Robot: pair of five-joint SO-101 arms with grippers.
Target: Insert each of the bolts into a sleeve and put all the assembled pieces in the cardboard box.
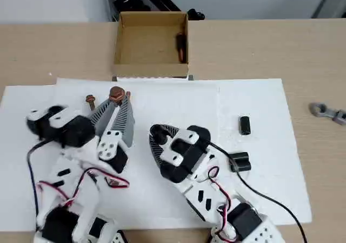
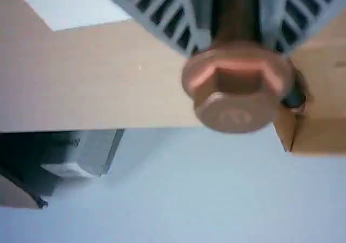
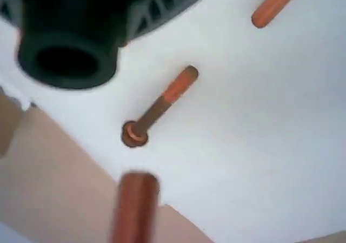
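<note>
1. Left gripper (image 1: 117, 105) jaws are pinching the shank of a copper bolt (image 2: 238, 89), with its head pointing toward the cardboard box (image 1: 151, 70).
2. Right gripper (image 1: 157, 141) jaws are clamping a black sleeve (image 3: 67, 56), with its open bore facing outward.
3. 3 more bolts are lying on the white sheet (image 1: 178, 102), just beside the left gripper.
4. 3 more are lying on the sheet by the right arm: the far sleeve (image 1: 245, 125) and the 2 near sleeves (image 1: 239, 161).
5. 1 assembled piece (image 1: 181, 47) is resting inside the box, against the wall on the right arm's side.
</note>
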